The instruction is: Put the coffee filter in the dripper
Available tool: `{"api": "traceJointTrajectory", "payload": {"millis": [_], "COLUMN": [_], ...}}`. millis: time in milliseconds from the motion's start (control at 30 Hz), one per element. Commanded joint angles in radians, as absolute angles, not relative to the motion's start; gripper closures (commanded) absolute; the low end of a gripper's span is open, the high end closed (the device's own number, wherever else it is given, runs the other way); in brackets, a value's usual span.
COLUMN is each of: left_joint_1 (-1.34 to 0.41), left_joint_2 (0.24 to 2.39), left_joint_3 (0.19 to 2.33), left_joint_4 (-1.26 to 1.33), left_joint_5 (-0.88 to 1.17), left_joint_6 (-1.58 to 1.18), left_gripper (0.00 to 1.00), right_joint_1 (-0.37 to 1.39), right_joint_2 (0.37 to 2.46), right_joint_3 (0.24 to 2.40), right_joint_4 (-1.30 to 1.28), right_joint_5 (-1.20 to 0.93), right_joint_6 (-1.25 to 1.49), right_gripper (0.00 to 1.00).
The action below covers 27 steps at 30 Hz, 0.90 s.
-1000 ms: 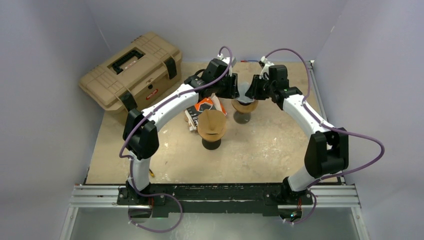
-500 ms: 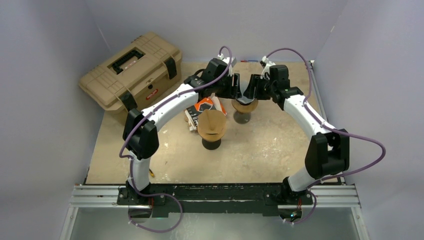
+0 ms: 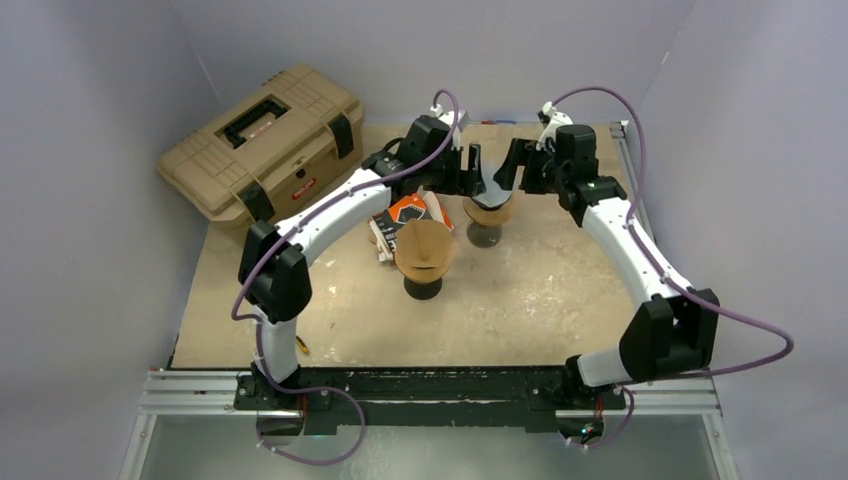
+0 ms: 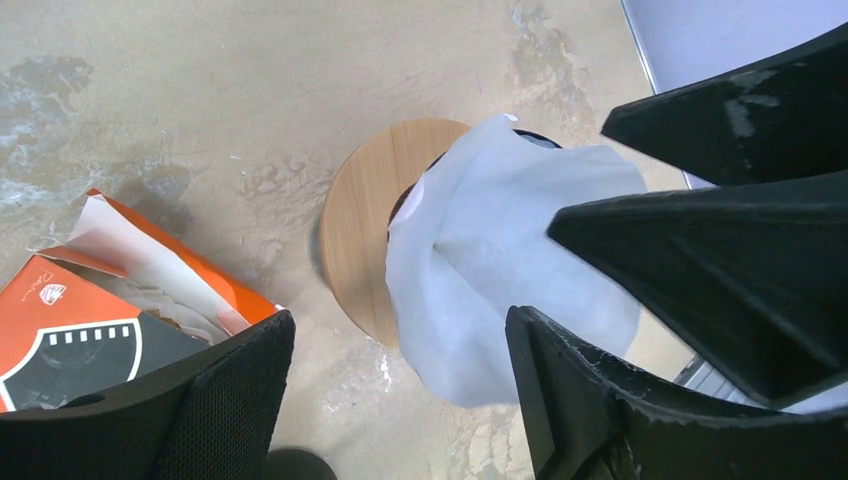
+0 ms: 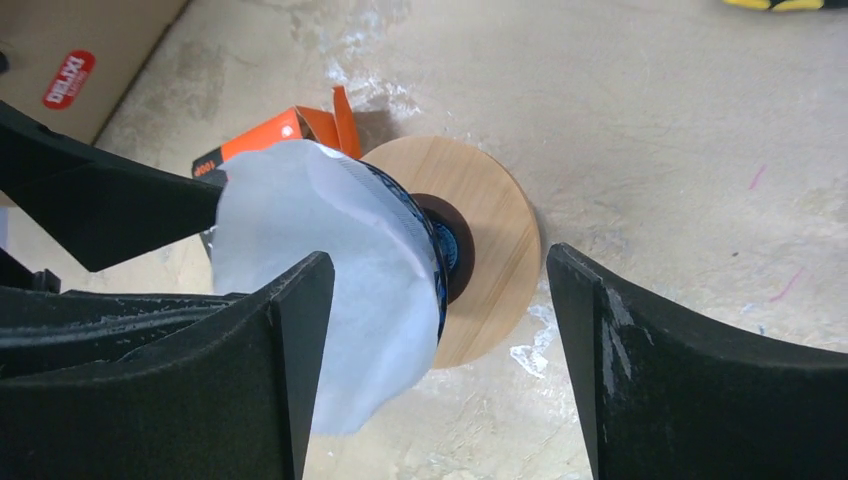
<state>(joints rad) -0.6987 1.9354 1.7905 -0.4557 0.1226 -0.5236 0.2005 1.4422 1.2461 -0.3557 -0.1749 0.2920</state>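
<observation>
The white coffee filter (image 4: 500,260) sits loose in the dripper, a dark glass cone (image 5: 442,250) with a round wooden collar (image 4: 355,240), and sticks out above its rim. The dripper (image 3: 490,213) stands at the table's far middle. My left gripper (image 4: 400,400) is open, with its fingers straddling the filter's edge without pinching it. Opposite it, my right gripper (image 5: 440,400) is also open, one finger beside the filter (image 5: 320,260) and the other off past the collar. From above, the left gripper (image 3: 472,172) and right gripper (image 3: 508,166) face each other over the dripper.
A second dripper with a brown filter (image 3: 423,250) stands on a black base just in front and to the left. An opened orange filter box (image 3: 408,213) lies behind the second dripper. A tan toolbox (image 3: 262,140) sits at the far left. Grey walls close in the table.
Both grippers have opened wide and let go of the white filter, which stays in the dripper. The right arm has risen a little.
</observation>
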Motion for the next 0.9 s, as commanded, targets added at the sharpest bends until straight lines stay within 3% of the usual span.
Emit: {"api": "traceJointTrajectory", "payload": {"millis": [0, 500, 867], "left_joint_1": [-0.682, -0.617, -0.612], "left_joint_2": [1.823, 1.758, 1.812], "left_joint_3": [1.753, 1.595, 1.598], "left_joint_4": [-0.363, -0.235, -0.238], "left_joint_5": [0.117, 0.242, 0.263], "left_joint_6": [-0.534, -0.595, -0.596], "left_gripper": [0.22, 0.32, 0.37], "right_joint_1": [0.175, 0.026, 0.003], "right_joint_2": [1.362, 1.326, 1.348], "right_joint_3": [1.285, 1.158, 1.089], "right_joint_4": [-0.347, -0.233, -0.202], "right_joint_5": [-0.209, -0.568, -0.587], "right_joint_6": [0.310, 0.370, 0.371], "right_gripper": [0.18, 0.21, 0.25]}}
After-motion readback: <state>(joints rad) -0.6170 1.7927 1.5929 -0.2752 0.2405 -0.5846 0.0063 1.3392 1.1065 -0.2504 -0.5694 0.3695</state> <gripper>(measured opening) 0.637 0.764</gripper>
